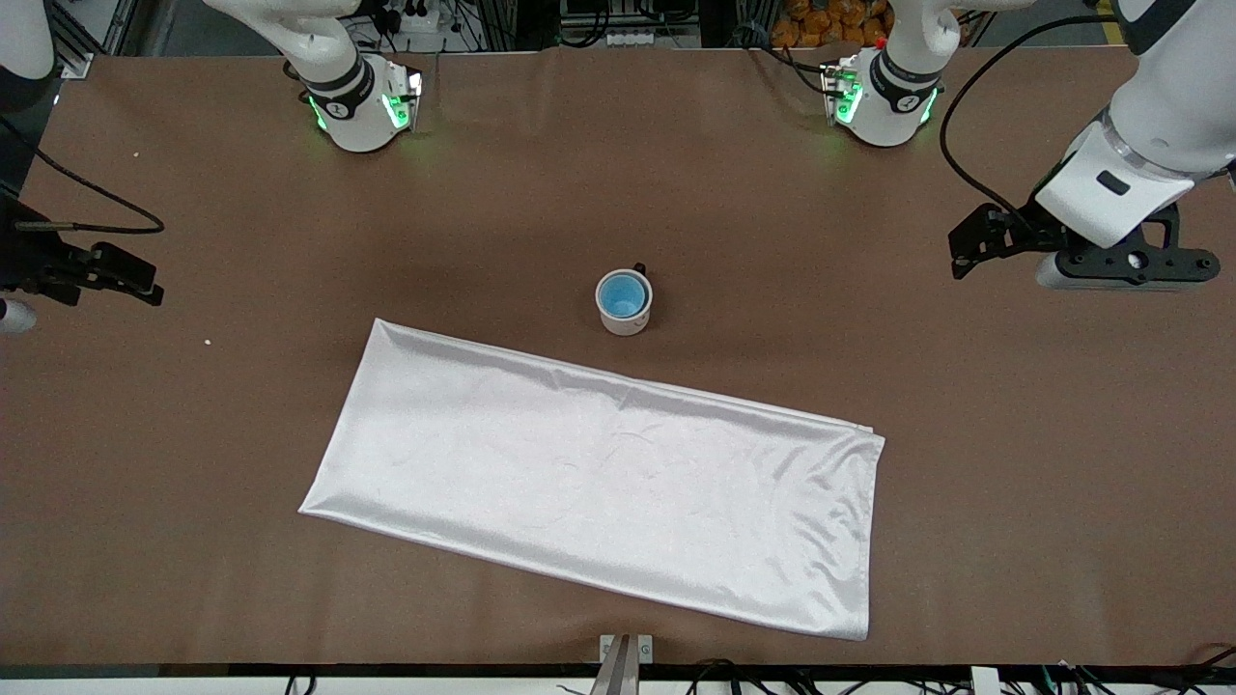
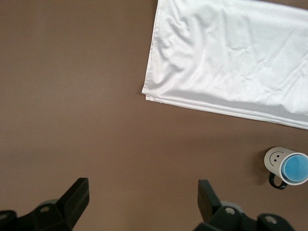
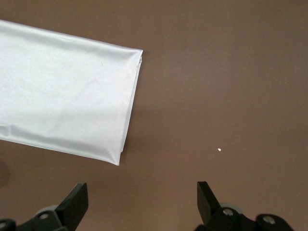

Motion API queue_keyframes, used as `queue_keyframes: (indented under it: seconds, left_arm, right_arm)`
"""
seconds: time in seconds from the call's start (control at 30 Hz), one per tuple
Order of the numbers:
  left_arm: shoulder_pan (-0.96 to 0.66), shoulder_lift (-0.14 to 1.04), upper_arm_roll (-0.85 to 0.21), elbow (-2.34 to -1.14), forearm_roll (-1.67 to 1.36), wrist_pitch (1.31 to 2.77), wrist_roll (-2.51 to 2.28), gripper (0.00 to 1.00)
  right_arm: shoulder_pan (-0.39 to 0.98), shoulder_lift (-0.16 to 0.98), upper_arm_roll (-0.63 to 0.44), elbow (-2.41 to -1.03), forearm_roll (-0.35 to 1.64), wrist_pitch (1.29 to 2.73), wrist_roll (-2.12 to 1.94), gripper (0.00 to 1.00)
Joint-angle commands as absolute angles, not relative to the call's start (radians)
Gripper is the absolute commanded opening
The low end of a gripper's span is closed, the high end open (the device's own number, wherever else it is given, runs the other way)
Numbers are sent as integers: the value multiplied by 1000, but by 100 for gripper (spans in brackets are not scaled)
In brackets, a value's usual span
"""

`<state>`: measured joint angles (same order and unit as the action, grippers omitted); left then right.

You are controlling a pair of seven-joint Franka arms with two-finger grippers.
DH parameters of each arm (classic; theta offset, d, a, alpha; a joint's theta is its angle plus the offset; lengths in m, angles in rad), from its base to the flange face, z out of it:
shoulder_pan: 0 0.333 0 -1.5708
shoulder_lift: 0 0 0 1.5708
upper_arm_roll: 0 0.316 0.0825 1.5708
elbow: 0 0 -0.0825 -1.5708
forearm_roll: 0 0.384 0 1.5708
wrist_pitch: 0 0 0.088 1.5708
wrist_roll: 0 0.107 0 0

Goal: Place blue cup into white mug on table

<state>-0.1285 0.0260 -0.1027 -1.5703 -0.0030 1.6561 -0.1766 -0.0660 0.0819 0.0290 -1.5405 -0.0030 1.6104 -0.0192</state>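
The blue cup [image 1: 622,295] sits inside the white mug [image 1: 630,321], which stands upright on the brown table [image 1: 1014,434] near its middle. In the left wrist view the mug [image 2: 274,157] shows a smiley face and a dark handle, with the blue cup [image 2: 295,169] in it. My left gripper [image 1: 968,251] is open and empty, up over the bare table toward the left arm's end; its fingers [image 2: 77,197] stand wide apart. My right gripper [image 1: 135,278] is open and empty over the table's edge at the right arm's end, and it shows in its wrist view [image 3: 142,198].
A shiny white cloth [image 1: 599,473] lies flat on the table, nearer to the front camera than the mug. It also shows in the left wrist view [image 2: 231,53] and the right wrist view [image 3: 62,110]. A small white crumb [image 3: 219,150] lies on the table.
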Motion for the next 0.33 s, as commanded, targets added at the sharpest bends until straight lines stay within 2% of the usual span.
queue_keyframes:
  seconds: [0.0, 0.3]
  left_arm:
    - [-137, 20, -90, -1555, -25, 1631, -153, 100]
    - [-138, 25, -87, -1555, -51, 1628, -150, 100]
  right_arm:
    - [-69, 69, 32, -1539, 5, 1592, -35, 100]
    - [-67, 69, 32, -1539, 5, 1589, -35, 100]
